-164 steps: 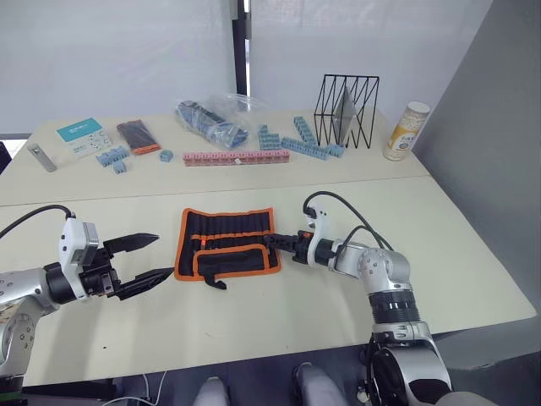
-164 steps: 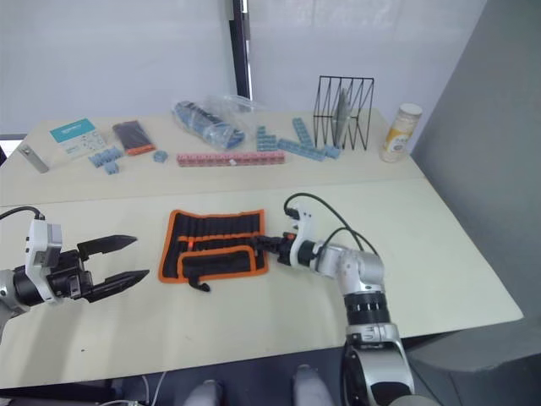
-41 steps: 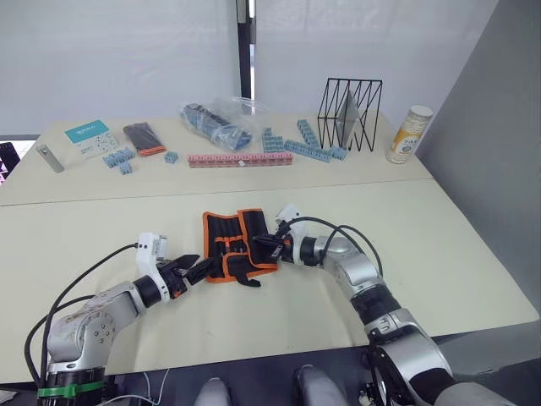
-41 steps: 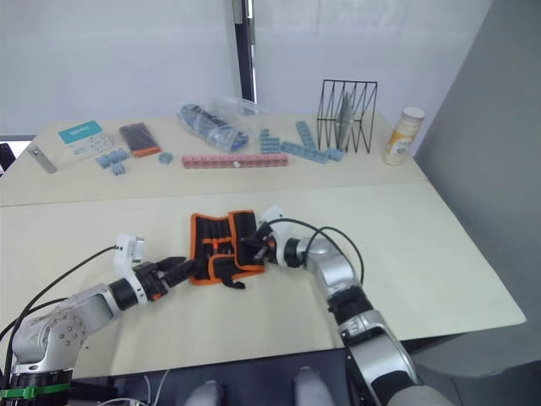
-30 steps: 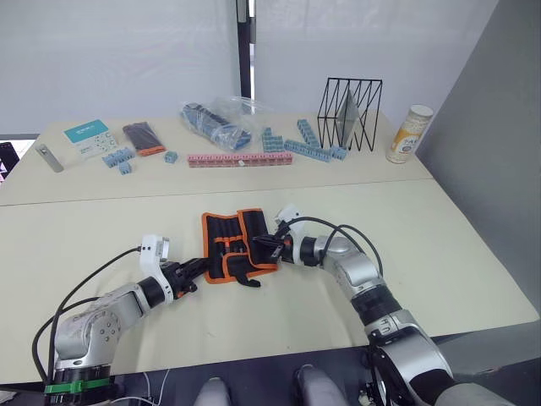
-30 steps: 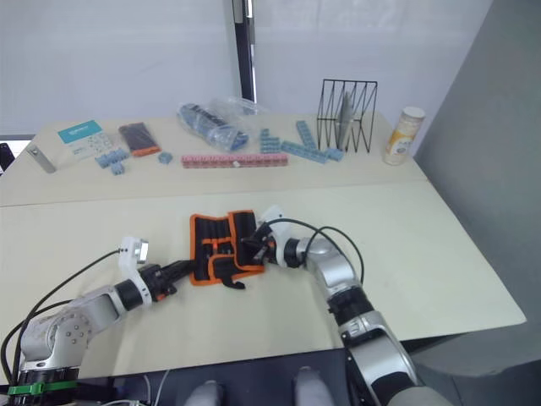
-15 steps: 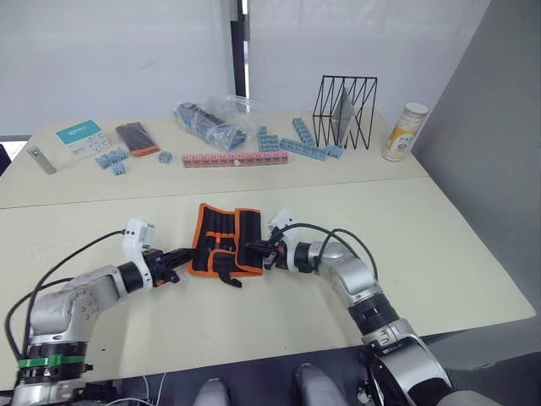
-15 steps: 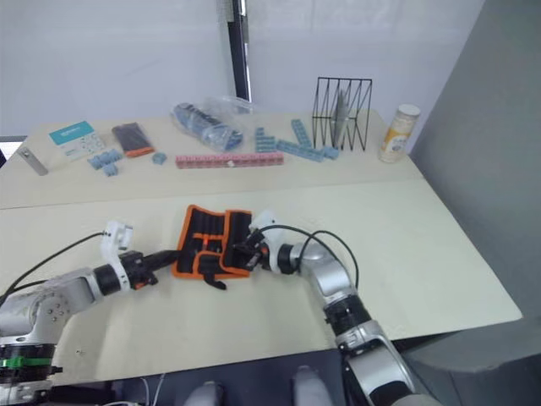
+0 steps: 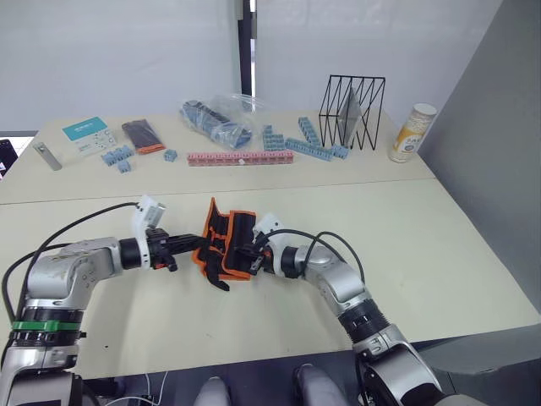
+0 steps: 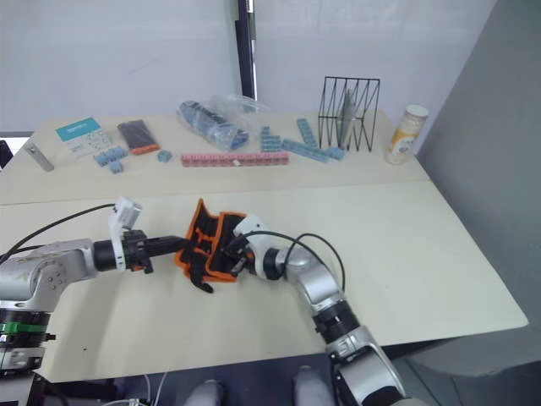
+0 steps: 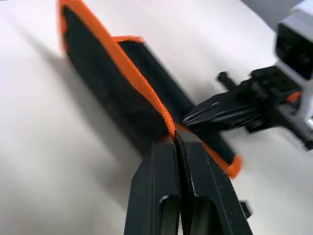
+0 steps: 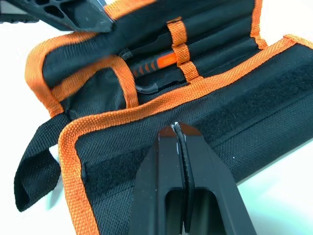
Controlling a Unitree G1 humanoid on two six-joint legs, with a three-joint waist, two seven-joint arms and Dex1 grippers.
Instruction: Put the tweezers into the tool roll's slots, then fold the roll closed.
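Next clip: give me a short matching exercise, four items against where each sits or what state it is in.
Items:
1. black fabric tool roll with orange piping
2. left gripper
3. black wire rack
4. pink block strip

Places or states:
A. standing at the table's far right, beside a yellow canister
B. lying flat on the far table, below a clear plastic bag
C. partly folded, held between both grippers
D. shut on the roll's orange edge

Pairs: 1-C, 2-D, 3-A, 4-B
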